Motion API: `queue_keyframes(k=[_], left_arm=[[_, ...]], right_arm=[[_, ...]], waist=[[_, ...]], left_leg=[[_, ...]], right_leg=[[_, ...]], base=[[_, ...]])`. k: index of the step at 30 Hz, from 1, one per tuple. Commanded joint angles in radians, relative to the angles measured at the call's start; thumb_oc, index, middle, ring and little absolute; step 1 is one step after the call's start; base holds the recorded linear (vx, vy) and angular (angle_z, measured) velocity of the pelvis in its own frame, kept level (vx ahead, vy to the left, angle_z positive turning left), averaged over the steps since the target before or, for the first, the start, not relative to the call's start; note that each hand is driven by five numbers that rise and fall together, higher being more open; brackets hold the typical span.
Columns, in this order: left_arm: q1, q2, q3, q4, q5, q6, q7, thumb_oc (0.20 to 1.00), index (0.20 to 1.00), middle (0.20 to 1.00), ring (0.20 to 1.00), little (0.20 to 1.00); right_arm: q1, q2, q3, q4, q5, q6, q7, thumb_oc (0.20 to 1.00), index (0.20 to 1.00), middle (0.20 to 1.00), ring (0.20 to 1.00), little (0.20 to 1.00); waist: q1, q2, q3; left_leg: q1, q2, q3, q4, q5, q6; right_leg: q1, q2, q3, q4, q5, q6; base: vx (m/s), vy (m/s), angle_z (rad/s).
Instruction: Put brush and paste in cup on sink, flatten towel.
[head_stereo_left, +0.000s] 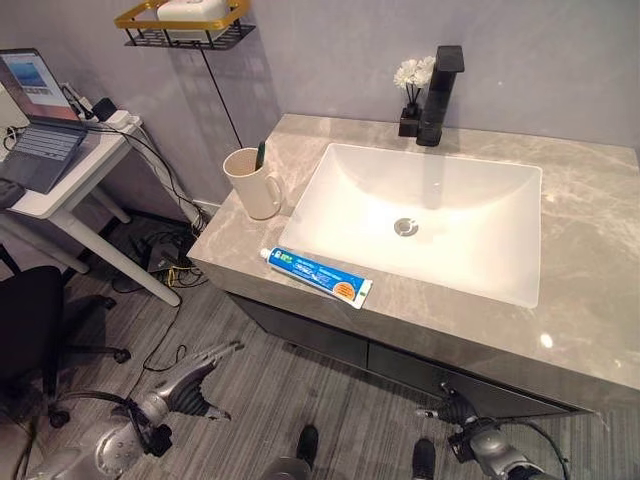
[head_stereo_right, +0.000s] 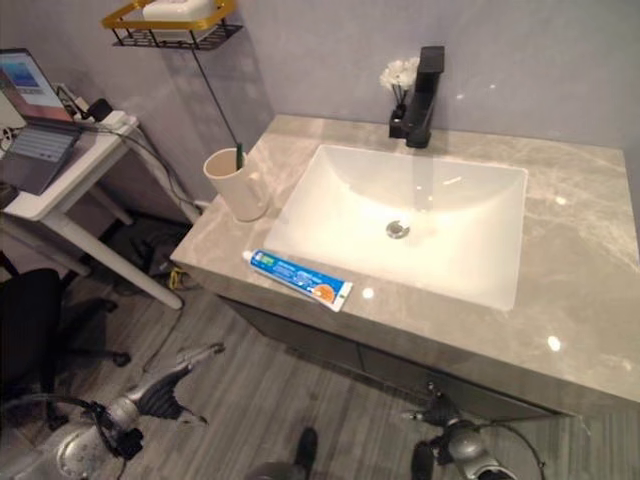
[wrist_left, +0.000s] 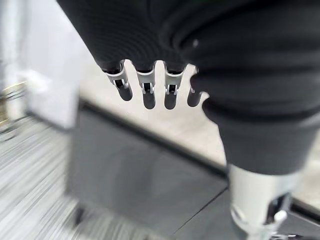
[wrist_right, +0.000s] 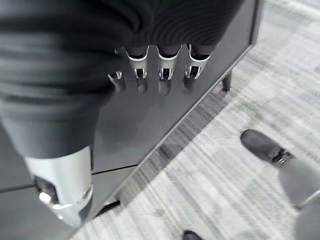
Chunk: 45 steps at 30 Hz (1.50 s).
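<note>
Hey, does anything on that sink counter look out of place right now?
Yes: the toothpaste tube lies flat and askew near the counter's front edge, outside the cup, which already holds a dark green brush. No towel is visible.

— Was the light even? 
— Bright from overhead: small glare spots sat on the marble counter (head_stereo_left: 590, 250), and the basin (head_stereo_left: 420, 215) shone softly. 
— And focus? 
— The floor (wrist_left: 30, 150) smeared with blur (left wrist view); the cabinet (wrist_right: 150, 115) looked soft.
</note>
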Motion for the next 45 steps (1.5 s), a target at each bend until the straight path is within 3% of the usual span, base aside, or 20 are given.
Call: queue_keyframes(k=[1,2,6,14,20,30,44,45], left_arm=[[-0.026,0.046,0.057,-0.012,-0.09,-0.034,-0.014,1.0,1.0,1.0,1.0,1.0],[-0.032,0.095,0.098,-0.047,-0.144,-0.039,-0.036,1.0,1.0,1.0,1.0,1.0],[-0.066,0.159,0.146,-0.086,-0.181,-0.045,-0.049,1.0,1.0,1.0,1.0,1.0],[-0.187,0.11,0.237,0.033,-0.234,-0.027,-0.026,1.0,1.0,1.0,1.0,1.0],[-0.244,0.058,0.213,0.151,-0.236,-0.003,-0.046,1.0,1.0,1.0,1.0,1.0],[-0.265,0.033,0.199,0.206,-0.217,0.019,-0.057,1.0,1.0,1.0,1.0,1.0],[-0.287,-0.01,0.175,0.247,-0.223,0.032,-0.057,1.0,1.0,1.0,1.0,1.0],[-0.291,-0.015,0.176,0.246,-0.228,0.034,-0.057,0.934,0.934,0.934,0.934,0.934]], right_arm=[[-0.04,0.01,0.027,-0.019,-0.042,-0.026,-0.001,1.0,1.0,1.0,1.0,1.0],[-0.017,0.002,0.022,-0.021,-0.055,-0.021,0.008,1.0,1.0,1.0,1.0,1.0],[0.003,-0.002,0.028,-0.042,-0.068,-0.019,0.016,1.0,1.0,1.0,1.0,1.0],[0.03,0.011,-0.005,-0.108,-0.055,-0.015,0.028,1.0,1.0,1.0,1.0,1.0],[0.044,0.016,-0.034,-0.101,-0.05,-0.014,0.028,1.0,1.0,1.0,1.0,1.0],[0.048,0.015,-0.026,-0.117,-0.06,-0.016,0.029,1.0,1.0,1.0,1.0,1.0],[0.039,0.015,-0.016,-0.127,-0.056,-0.017,0.022,1.0,1.0,1.0,1.0,1.0],[0.04,0.015,-0.016,-0.125,-0.054,-0.017,0.022,1.0,1.0,1.0,1.0,1.0]], waist=[[-0.022,-0.057,0.002],[-0.031,-0.049,-0.001],[-0.048,-0.041,-0.007],[-0.136,-0.034,-0.022],[-0.168,-0.05,-0.014],[-0.169,-0.07,-0.009],[-0.173,-0.072,-0.007],[-0.175,-0.071,-0.006]], left_leg=[[-0.021,0.032,0.04,0.006,0.03,-0.041],[-0.019,0.033,0.046,0.006,0.032,-0.041],[-0.019,0.036,0.056,0.006,0.031,-0.044],[0.028,0.029,0.156,0.006,-0.005,-0.03],[0.038,0.026,0.195,0.006,-0.015,-0.027],[0.016,0.042,0.194,0.006,-0.006,-0.032],[0.011,0.044,0.189,0.006,-0.006,-0.034],[0.01,0.042,0.188,0.006,-0.004,-0.034]], right_leg=[[-0.005,-0.077,0.048,0.008,0.037,0.081],[-0.009,-0.077,0.051,0.008,0.04,0.081],[-0.018,-0.075,0.062,0.008,0.046,0.084],[-0.08,-0.067,0.175,0.008,0.088,0.09],[-0.11,-0.063,0.218,0.008,0.105,0.09],[-0.136,-0.05,0.22,0.008,0.105,0.09],[-0.135,-0.049,0.214,0.008,0.1,0.09],[-0.138,-0.05,0.218,0.008,0.1,0.09]], base=[[0.02,0.004,-0.06],[0.01,0.0,-0.06],[0.02,0.009,-0.09],[0.05,0.054,-0.35],[0.02,0.038,-0.34],[0.0,-0.001,-0.05],[0.0,0.0,0.0],[0.0,0.0,0.0]])
